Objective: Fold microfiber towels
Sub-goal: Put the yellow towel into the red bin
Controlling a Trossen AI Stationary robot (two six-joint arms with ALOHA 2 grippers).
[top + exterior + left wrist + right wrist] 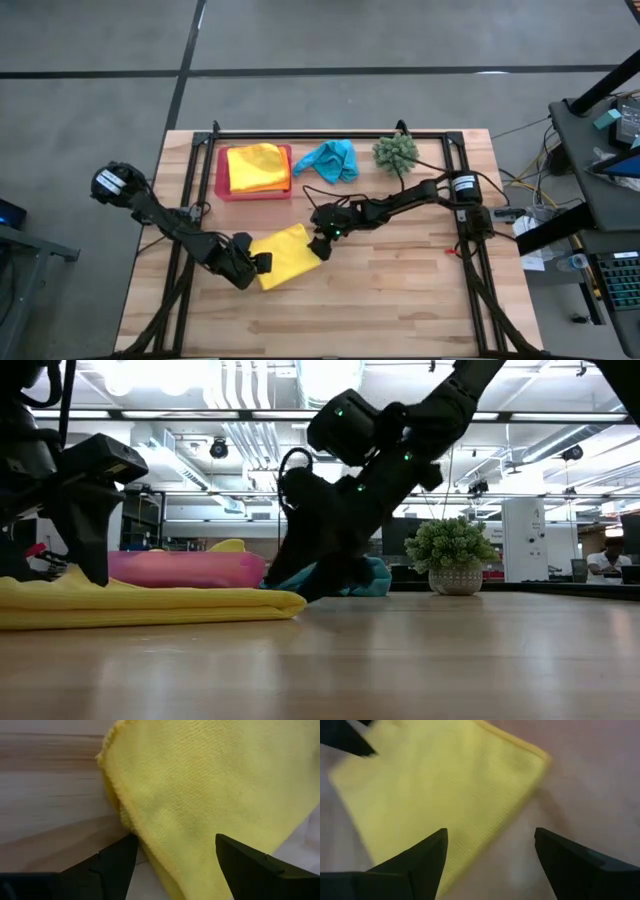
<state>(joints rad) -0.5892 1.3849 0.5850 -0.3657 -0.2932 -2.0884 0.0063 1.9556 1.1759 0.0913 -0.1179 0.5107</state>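
Note:
A yellow microfiber towel point(285, 255) lies folded flat on the wooden table, left of centre. My left gripper point(258, 265) stands open at the towel's left end, its fingers either side of the towel's edge point(125, 815). My right gripper point(322, 245) is open at the towel's right end, tilted down over its corner point(535, 755). On the pink tray point(222, 185) at the back lies another yellow towel point(258, 165), with an orange edge showing under it. A turquoise towel point(330, 160) lies bunched on the table beside the tray. My left gripper's fingers point(90, 560) reach down to the top of the yellow towel's left end in the low view; whether they touch it I cannot tell. My right gripper's fingers point(300, 585) stand low at the towel's right end; whether they touch it I cannot tell.
A small spiky green plant point(396, 152) stands at the back right. A black frame point(330, 133) runs along the table's far edge and sides. Bare wood point(400, 300) lies at the near right.

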